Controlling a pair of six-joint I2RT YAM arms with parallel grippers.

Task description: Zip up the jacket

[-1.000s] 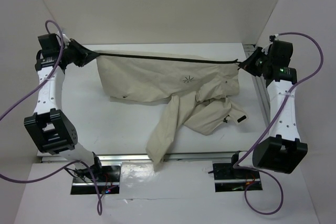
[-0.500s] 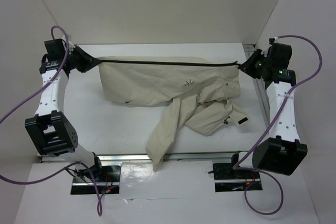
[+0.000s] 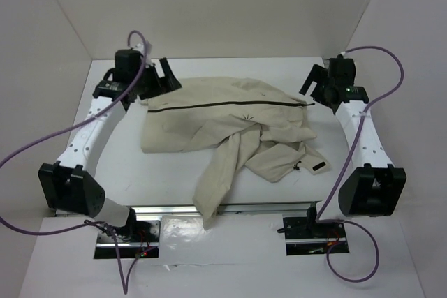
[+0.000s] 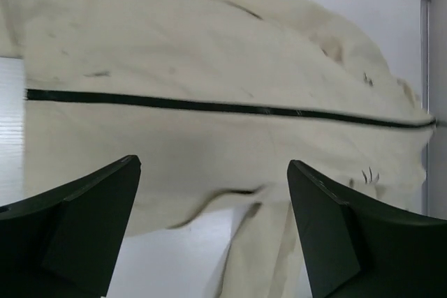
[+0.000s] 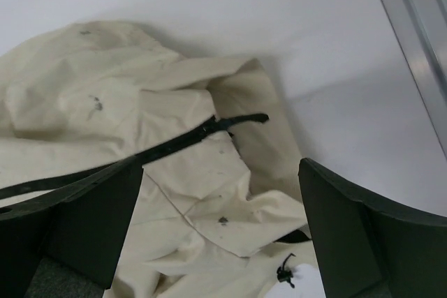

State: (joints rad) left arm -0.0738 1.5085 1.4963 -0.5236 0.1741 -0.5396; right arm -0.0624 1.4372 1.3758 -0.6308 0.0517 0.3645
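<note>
The jacket (image 3: 230, 120) lies crumpled on the white surface (image 3: 122, 165), its dark zipper line (image 3: 230, 105) seemingly closed. At its ends, the left end effector (image 3: 170, 79) and right end effector (image 3: 310, 88) hang spread, gripping nothing.

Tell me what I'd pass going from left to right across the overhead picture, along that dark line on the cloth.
First the left end effector, open → the cream jacket with its dark zipper line running across → the right end effector, also open.
</note>
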